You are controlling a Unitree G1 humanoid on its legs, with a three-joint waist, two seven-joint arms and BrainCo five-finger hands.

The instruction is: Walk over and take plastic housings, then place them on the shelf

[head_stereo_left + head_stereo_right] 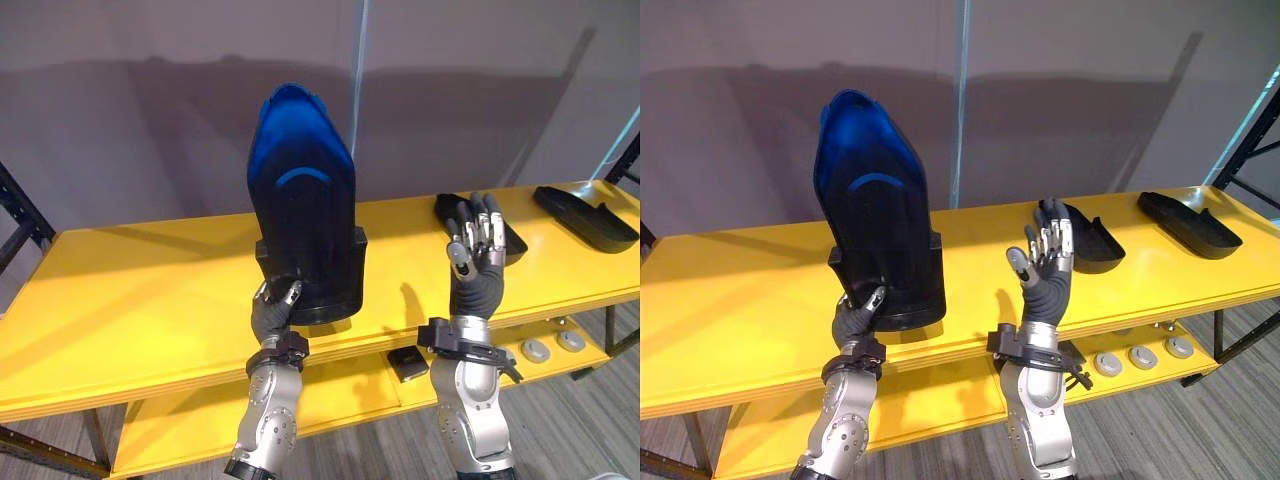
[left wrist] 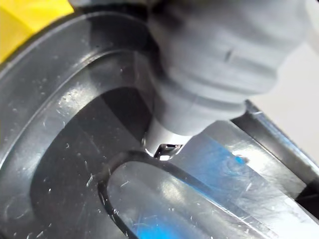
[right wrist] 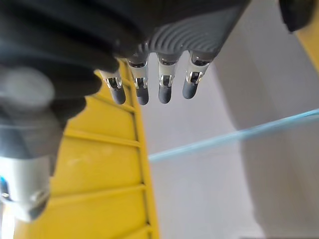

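Note:
A tall dark housing (image 1: 305, 210) with a blue sheen is held up in the air above the yellow shelf top (image 1: 130, 290), near its front edge. My left hand (image 1: 270, 315) is shut on its lower left corner, thumb pressed on the front face. In the left wrist view the thumb (image 2: 214, 64) lies against the glossy housing (image 2: 174, 199). My right hand (image 1: 475, 270) is raised to the right of the housing, apart from it, palm towards it, open with straight fingers (image 3: 164, 89) and holding nothing.
Two flat black housings lie on the shelf top to the right, one (image 1: 512, 238) just behind my right hand, the other (image 1: 590, 215) near the right end. The lower shelf carries round grey parts (image 1: 555, 345) and a small black piece (image 1: 408, 362). A grey wall stands behind.

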